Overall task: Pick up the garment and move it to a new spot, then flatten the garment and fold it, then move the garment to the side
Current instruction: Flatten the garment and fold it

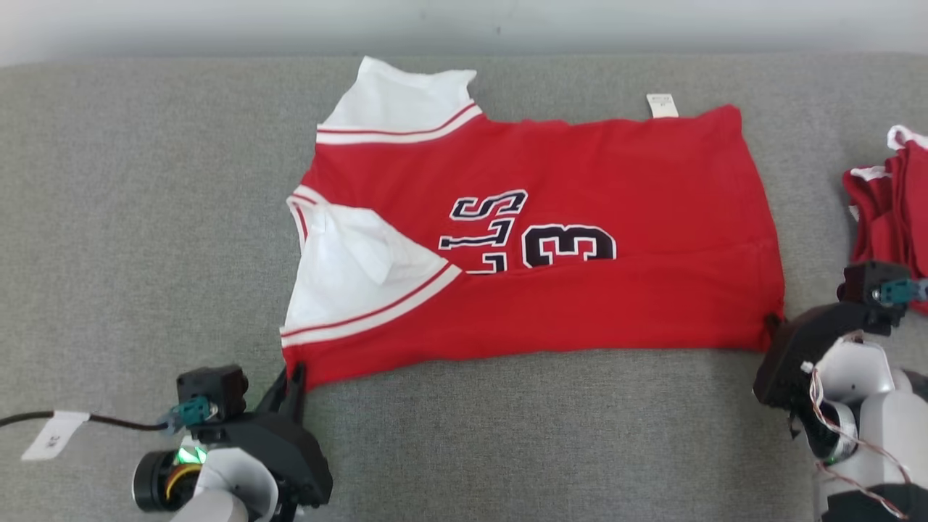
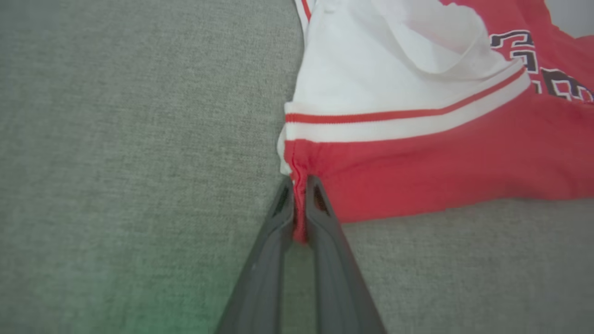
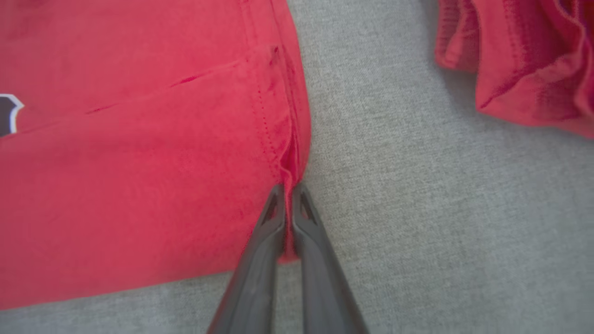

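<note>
The garment (image 1: 580,239) is a red jersey with white sleeves and dark lettering, lying sideways and partly folded on the grey surface (image 1: 145,217). My left gripper (image 1: 296,377) is shut on its near left corner, just below the white sleeve band. In the left wrist view the gripper (image 2: 299,185) pinches a ridge of the garment's (image 2: 441,162) red cloth between its fingers. My right gripper (image 1: 773,323) is shut on the near right corner at the hem. The right wrist view shows that gripper (image 3: 287,188) clamping the garment's (image 3: 139,162) hem fold.
A second heap of red and white cloth (image 1: 892,203) lies at the right edge, close behind my right arm, also seen as a cloth heap (image 3: 524,60) in the right wrist view. A cable with a white tag (image 1: 54,433) trails off the left arm. A pale wall (image 1: 464,25) backs the surface.
</note>
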Controlling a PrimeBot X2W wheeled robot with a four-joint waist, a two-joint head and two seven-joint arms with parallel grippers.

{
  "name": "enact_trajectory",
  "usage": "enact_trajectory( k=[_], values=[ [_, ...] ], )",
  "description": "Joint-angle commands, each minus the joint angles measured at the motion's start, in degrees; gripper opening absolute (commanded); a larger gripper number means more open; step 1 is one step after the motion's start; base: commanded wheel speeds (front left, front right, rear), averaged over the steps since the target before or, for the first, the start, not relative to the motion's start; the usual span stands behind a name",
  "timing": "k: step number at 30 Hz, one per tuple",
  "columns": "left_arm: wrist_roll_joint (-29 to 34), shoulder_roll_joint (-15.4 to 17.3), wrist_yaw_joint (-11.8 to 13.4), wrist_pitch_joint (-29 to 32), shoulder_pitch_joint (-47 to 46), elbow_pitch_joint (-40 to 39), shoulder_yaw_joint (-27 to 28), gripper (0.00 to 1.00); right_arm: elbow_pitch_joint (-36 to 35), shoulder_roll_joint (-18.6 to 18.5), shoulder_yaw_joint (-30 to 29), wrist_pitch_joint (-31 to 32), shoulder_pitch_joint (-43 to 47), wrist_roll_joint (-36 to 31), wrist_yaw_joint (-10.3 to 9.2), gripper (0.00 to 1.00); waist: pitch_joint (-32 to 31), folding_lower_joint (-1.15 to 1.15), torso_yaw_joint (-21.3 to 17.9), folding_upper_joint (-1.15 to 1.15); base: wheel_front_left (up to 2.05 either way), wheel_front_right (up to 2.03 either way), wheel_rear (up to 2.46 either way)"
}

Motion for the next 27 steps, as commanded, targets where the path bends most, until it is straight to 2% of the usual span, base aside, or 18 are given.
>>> enact_trajectory(
  k=[1,12,21,27],
  values=[
    [-1.4,0.6,-0.3,0.8,2.8,0.3,-0.1,0.00,0.4,0.0,-0.2,-0.3,2.3,1.3,-0.14,0.00,-1.6,0.00,-0.2,0.00,0.00,0.00,0.00],
    [-2.9,4.2,1.2,1.9,9.8,-6.4,0.1,0.00,-5.7,-0.1,-1.2,0.6,9.8,6.3,-0.14,0.00,-7.3,0.00,-0.9,0.00,0.00,0.00,0.00],
    [-3.3,8.7,6.0,3.9,17.7,-16.3,0.6,0.00,-13.0,-0.1,-0.3,5.2,18.1,10.7,-0.14,0.00,-8.9,0.00,-0.9,0.00,0.00,0.00,0.00],
    [-3.9,9.7,8.6,4.4,21.5,-19.2,0.6,0.00,-14.9,-0.1,-1.1,6.0,22.8,13.4,-0.14,0.00,-8.8,0.00,-0.7,0.00,0.00,0.00,0.00]
  ],
)
